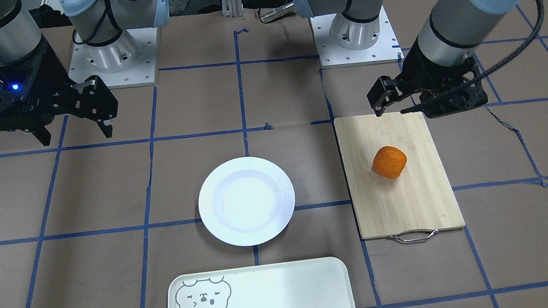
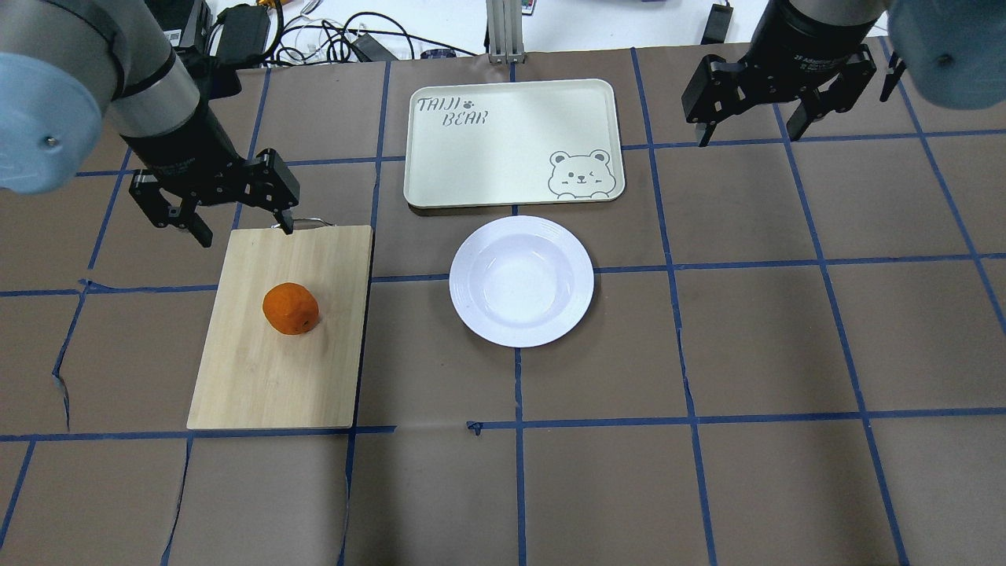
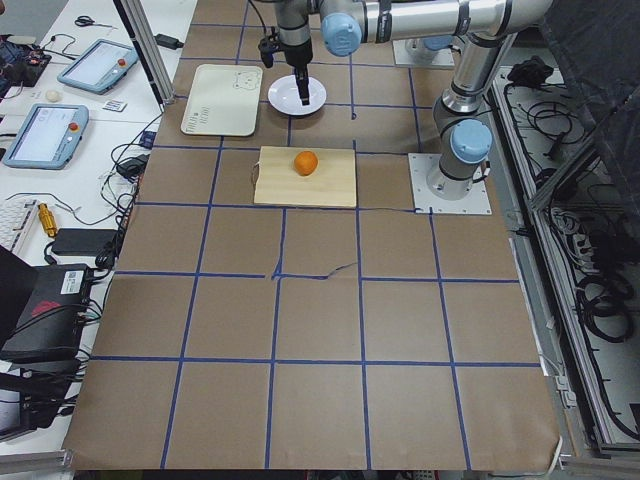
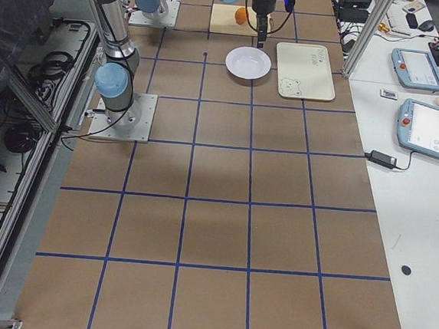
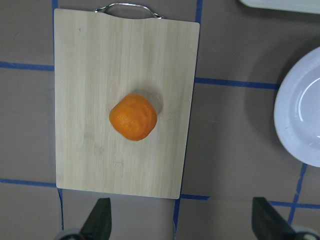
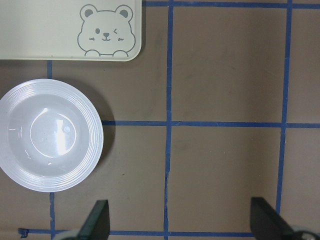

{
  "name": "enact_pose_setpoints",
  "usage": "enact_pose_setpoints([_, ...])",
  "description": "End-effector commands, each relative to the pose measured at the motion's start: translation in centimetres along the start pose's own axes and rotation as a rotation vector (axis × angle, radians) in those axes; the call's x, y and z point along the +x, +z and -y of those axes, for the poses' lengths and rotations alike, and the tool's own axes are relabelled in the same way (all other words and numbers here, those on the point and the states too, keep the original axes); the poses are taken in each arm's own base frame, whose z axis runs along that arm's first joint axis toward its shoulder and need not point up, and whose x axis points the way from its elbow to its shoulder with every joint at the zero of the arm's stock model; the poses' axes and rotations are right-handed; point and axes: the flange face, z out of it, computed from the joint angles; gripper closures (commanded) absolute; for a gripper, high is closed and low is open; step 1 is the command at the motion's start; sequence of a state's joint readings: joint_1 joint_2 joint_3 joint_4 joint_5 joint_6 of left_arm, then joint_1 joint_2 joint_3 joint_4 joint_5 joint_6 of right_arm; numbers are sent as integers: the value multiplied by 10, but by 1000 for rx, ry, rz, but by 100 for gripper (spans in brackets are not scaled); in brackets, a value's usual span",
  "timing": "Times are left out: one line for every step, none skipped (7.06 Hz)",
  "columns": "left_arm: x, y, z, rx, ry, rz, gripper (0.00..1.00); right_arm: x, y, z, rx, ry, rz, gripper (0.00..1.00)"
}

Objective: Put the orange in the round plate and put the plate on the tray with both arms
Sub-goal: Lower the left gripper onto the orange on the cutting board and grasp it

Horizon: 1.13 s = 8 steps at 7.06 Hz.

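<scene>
The orange (image 2: 291,308) lies on a bamboo cutting board (image 2: 259,377), on my left side of the table. My left gripper (image 2: 245,232) hangs open and empty high above the board. The white round plate (image 2: 521,281) sits empty at the table's middle, with the cream tray (image 2: 515,141) and its bear face just beyond it. My right gripper (image 2: 747,135) is open and empty, high over the bare table to the right of the tray. In the right wrist view the plate (image 6: 50,135) and the tray (image 6: 65,30) lie at the left.
The board's metal handle (image 2: 302,222) points away from the robot. Brown paper with blue tape lines covers the table. The two arm bases (image 1: 353,34) (image 1: 116,58) stand at the robot's edge. Cables and boxes (image 2: 314,35) lie past the far edge.
</scene>
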<state>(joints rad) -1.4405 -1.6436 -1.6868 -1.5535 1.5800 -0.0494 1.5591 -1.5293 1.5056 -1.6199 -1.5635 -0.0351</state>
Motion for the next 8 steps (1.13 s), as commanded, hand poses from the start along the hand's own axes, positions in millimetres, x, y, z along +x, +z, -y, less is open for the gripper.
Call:
enact_pose_setpoints([-30,89,24,-7,-122,53,3,2,4,1,-7,2,-1,0])
enact_pose_setpoints([-31,119,24,6,-139,47,4,1,7,2,-14,2,1,0])
enact_pose_setpoints([-30,146,26,27,-141,36,4,2,7,2,-13,2,-1,0])
enact_pose_setpoints([-29,159,29,40,-141,25,5,2,5,2,-10,4,0,0])
enact_pose_setpoints([-26,167,35,39,-141,-1,6,2,6,1,-14,5,1,0])
enact_pose_setpoints([-23,178,41,37,-139,-32,6,2,7,2,-13,5,1,0])
enact_pose_setpoints([-23,184,44,37,-136,-30,6,2,7,2,-14,4,1,0])
enact_pose_setpoints([-23,184,44,36,-127,-27,17,2,7,2,-14,4,1,0])
